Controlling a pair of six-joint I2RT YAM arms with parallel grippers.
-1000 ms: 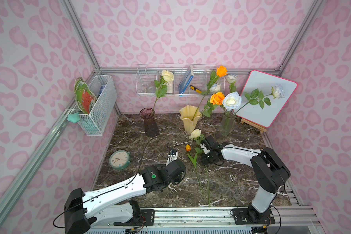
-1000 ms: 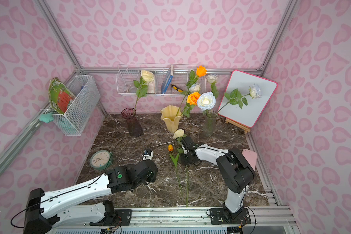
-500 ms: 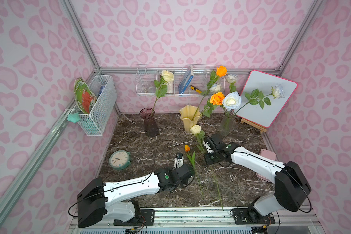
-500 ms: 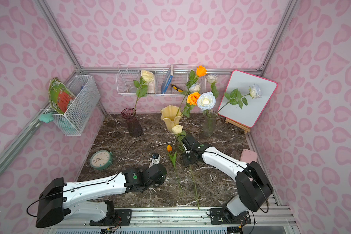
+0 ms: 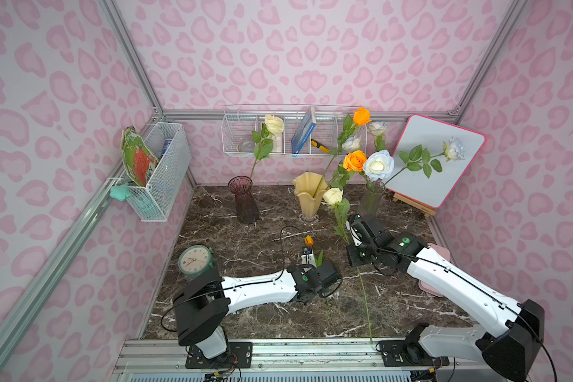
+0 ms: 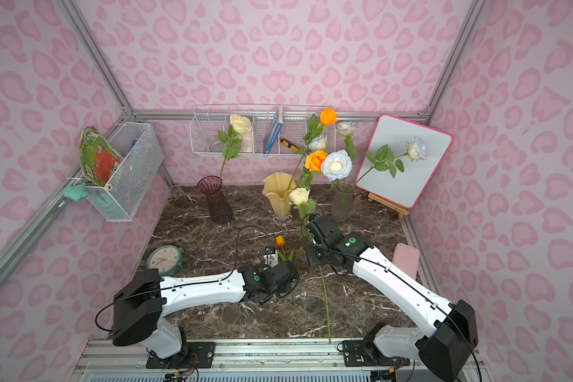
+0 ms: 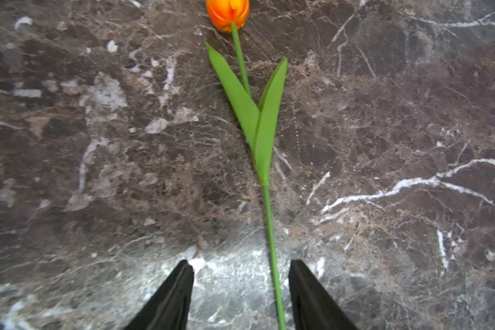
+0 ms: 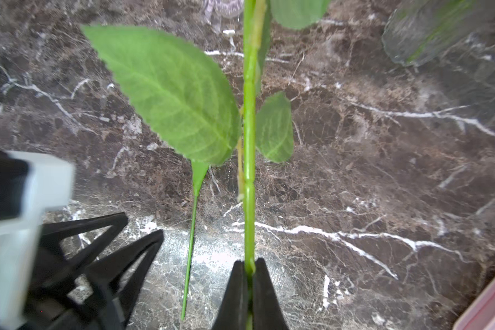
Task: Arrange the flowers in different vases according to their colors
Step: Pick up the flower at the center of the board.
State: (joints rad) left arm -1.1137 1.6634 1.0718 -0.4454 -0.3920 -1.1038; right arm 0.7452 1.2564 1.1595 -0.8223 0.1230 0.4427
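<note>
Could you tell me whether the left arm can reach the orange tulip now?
Likely yes: the left claw stands open astride the stem of the orange tulip, with nothing over it.

Pale pink on the walls (image 5: 311,49), with darker pink blotches. Dark brown marble for the desk (image 5: 219,231), veined white. Orange for the tulip bud (image 7: 227,13), green for its stem and leaves. A cream-yellow rose (image 5: 332,196), an orange rose (image 5: 354,161), a bluish white rose (image 5: 378,165). A dark purple vase (image 5: 244,198), a cream-yellow vase (image 5: 308,195), a clear vase (image 5: 371,198). Mint green around the clock (image 5: 195,261). Black for left gripper (image 7: 240,263) and right gripper (image 8: 249,263).
</note>
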